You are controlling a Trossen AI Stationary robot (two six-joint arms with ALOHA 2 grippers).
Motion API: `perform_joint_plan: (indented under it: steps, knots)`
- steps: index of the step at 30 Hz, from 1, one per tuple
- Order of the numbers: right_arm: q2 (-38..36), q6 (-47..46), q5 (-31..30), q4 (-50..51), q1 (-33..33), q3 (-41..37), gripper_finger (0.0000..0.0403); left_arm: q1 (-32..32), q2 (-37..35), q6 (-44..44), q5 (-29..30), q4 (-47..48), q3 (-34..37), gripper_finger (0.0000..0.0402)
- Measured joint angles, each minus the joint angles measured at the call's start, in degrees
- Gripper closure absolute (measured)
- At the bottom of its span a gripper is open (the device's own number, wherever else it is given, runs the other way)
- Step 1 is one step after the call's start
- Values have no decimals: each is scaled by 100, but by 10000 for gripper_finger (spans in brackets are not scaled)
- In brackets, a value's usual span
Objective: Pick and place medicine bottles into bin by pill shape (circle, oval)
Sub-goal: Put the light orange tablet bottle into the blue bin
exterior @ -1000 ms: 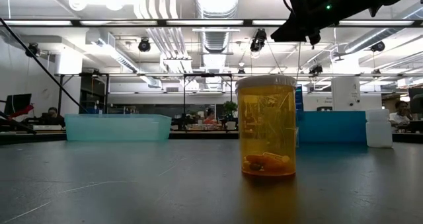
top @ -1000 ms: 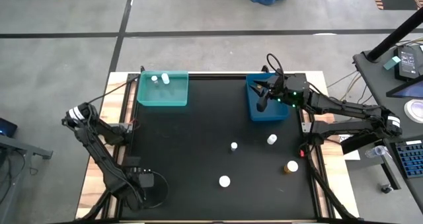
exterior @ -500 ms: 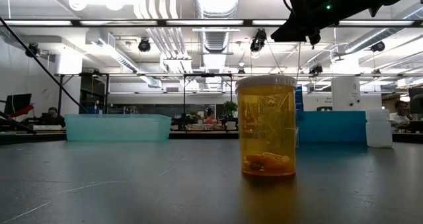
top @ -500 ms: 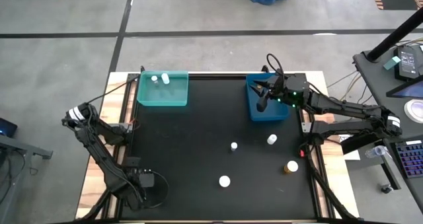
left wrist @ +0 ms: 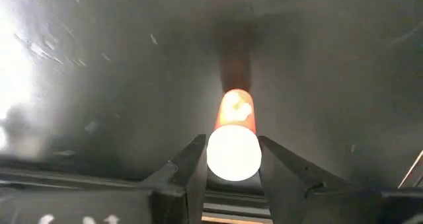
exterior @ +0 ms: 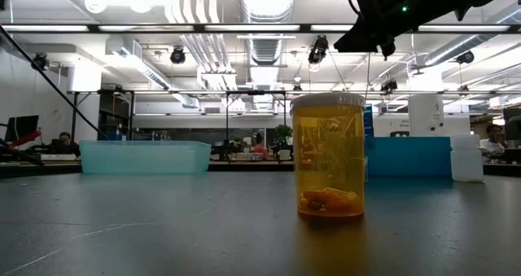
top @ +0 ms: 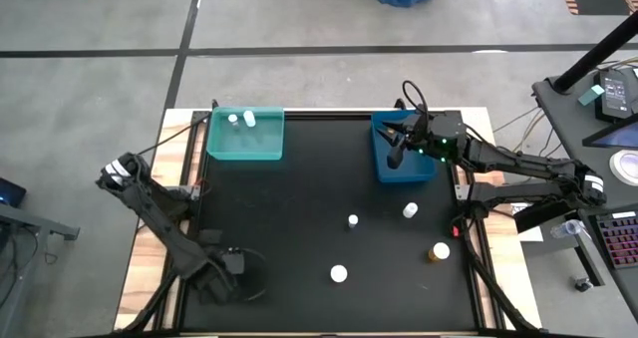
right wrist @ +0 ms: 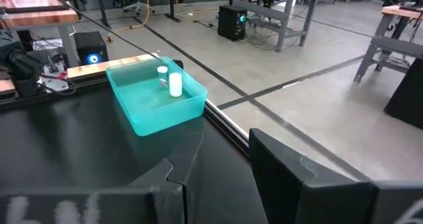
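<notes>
Worktop [top: 299, 218], black-topped, fills the middle of the high view and carries everything else. Two bins stand along its far edge: a teal bin [top: 245, 136] on the left arm's side with two small white bottles [top: 240, 119] in it, and a blue bin [top: 402, 157] on the right arm's side. The right arm reaches in from the worktop's right edge, and the right pincer [top: 395, 144] hangs above the blue bin with its fingers apart and nothing between them. The left arm lies along the worktop's left edge, its left pincer [top: 237, 274] low at the near left corner; in the left wrist view the two fingers [left wrist: 188, 168] press against the white cap of an amber bottle [left wrist: 234, 121] standing upright on the black surface. Four more bottles stand loose on the right half: a white bottle [top: 353, 220] near the centre, another white one [top: 410, 210] just beyond it toward the right edge, a white-capped bottle [top: 339, 273] nearer the front, and an amber bottle with a white cap [top: 440, 250] by the right edge.
</notes>
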State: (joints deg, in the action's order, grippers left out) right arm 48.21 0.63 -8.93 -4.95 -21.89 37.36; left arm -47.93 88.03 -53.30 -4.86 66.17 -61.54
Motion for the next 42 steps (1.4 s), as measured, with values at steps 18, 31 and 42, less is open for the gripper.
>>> perform_joint_plan:
  steps: [18,31,42]
  knots:
    - [976,522,1381,-18,166,361,291,3093,-321,4992,1276,170,-1341,296]
    - [2444,1166,2383,-22,839,1410,275,4506,-299,7354,1595,-1998,-1337,295]
    - [3485,729,2753,355,900,2196,174,4600,-297,7646,1614,-2413,-1341,295]
